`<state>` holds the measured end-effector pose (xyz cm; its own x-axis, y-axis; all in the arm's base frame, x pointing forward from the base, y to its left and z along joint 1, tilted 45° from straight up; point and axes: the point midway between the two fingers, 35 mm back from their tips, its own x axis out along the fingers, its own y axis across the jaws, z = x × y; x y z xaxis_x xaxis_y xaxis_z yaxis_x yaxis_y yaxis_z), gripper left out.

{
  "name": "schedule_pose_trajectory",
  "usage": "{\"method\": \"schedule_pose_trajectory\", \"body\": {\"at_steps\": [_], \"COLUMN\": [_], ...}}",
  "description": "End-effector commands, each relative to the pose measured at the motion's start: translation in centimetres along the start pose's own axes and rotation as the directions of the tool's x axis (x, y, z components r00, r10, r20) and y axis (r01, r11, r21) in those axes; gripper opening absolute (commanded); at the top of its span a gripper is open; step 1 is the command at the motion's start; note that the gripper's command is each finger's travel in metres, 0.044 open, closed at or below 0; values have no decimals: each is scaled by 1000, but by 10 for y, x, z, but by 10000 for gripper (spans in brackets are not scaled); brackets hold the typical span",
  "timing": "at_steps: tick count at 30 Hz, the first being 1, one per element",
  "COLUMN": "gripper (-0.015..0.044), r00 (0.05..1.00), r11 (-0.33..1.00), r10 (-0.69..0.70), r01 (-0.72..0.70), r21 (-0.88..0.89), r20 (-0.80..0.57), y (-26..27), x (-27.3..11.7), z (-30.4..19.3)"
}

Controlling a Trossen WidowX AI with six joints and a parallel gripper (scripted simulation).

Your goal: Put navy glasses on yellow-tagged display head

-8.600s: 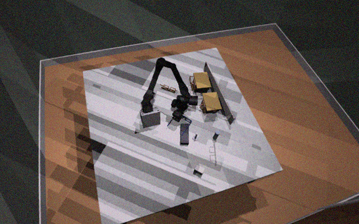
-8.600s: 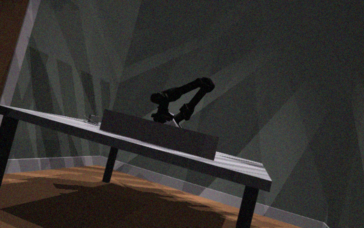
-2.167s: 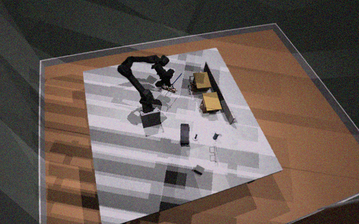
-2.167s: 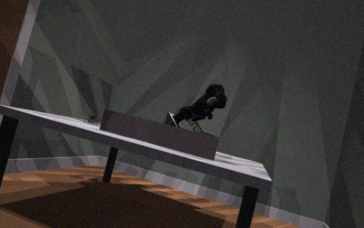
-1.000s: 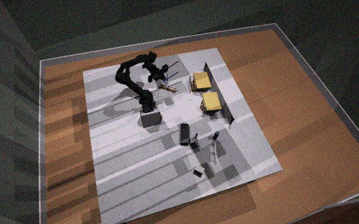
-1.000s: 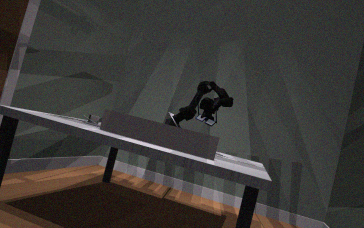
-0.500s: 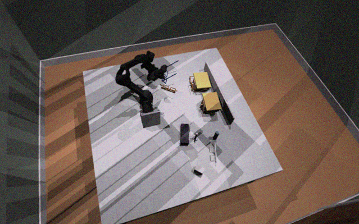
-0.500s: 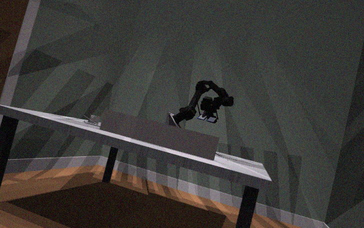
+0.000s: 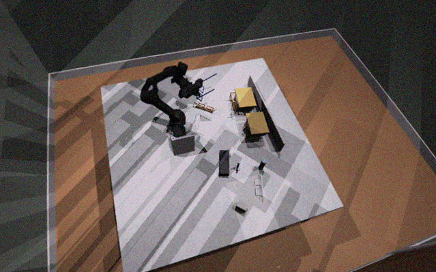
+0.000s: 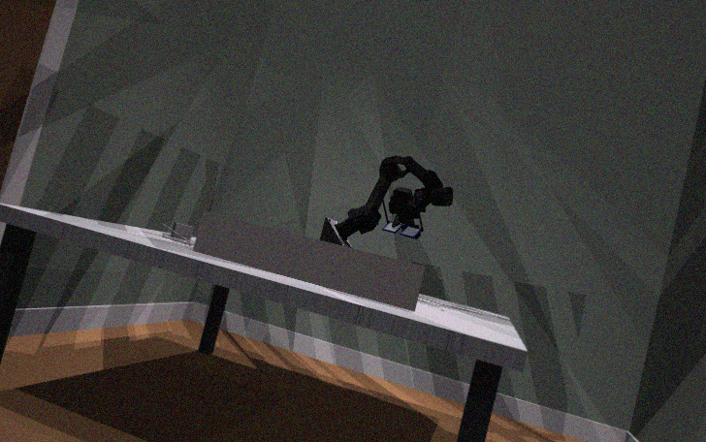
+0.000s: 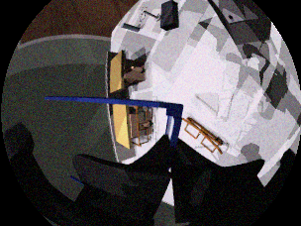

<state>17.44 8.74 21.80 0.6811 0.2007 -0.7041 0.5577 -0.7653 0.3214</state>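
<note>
The low upright panel [image 9: 269, 116] [image 10: 306, 263] serves as the landmark. On the side of it toward the arm [image 9: 156, 99] [image 10: 375, 195], two yellow-topped blocks [image 9: 245, 97] [image 9: 257, 123] [image 11: 120, 126] [image 11: 116, 71] stand side by side, close to its face. One of them has an orange-brown frame [image 9: 233, 101] [image 11: 145, 129] on its front, away from the panel. Which one carries the yellow tag, I cannot tell. The gripper [image 9: 198, 92] [image 10: 406, 221] [image 11: 168, 139] is pinched nearly closed on the navy glasses [image 9: 207, 92] [image 10: 410, 233] [image 11: 114, 101], up in the air and well apart from the panel, with the blocks between panel and gripper in part. In the top view their temples point toward the panel's side of the table [image 9: 152, 220] [image 10: 468, 323] [image 11: 188, 64]; the glasses are on neither block. Farther from the panel than the blocks, a pair of orange-brown glasses [image 9: 203, 107] [image 11: 204, 134] lies on the table, near the held pair as seen from above. Beyond the panel's other end, a clear-framed pair [image 9: 257, 188] and a dark oblong block [image 9: 224, 163] [image 11: 169, 15] rest on the table, apart from each other.
</note>
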Motion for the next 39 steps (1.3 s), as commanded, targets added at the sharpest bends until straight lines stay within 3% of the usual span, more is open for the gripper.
{"method": "schedule_pose_trajectory", "body": {"at_steps": [1, 10, 17, 39], "gripper": [0, 0, 0, 0], "r00": [1000, 1000, 996, 904], "r11": [1000, 1000, 995, 907], "r10": [-1, -2, -34, -251], "r01": [1, 2, 41, 345], "r21": [-6, -8, -86, -241], "r20": [0, 3, 88, 347], "y": [0, 0, 2, 21], "x": [0, 1, 19, 93], "z": [0, 0, 3, 38]}}
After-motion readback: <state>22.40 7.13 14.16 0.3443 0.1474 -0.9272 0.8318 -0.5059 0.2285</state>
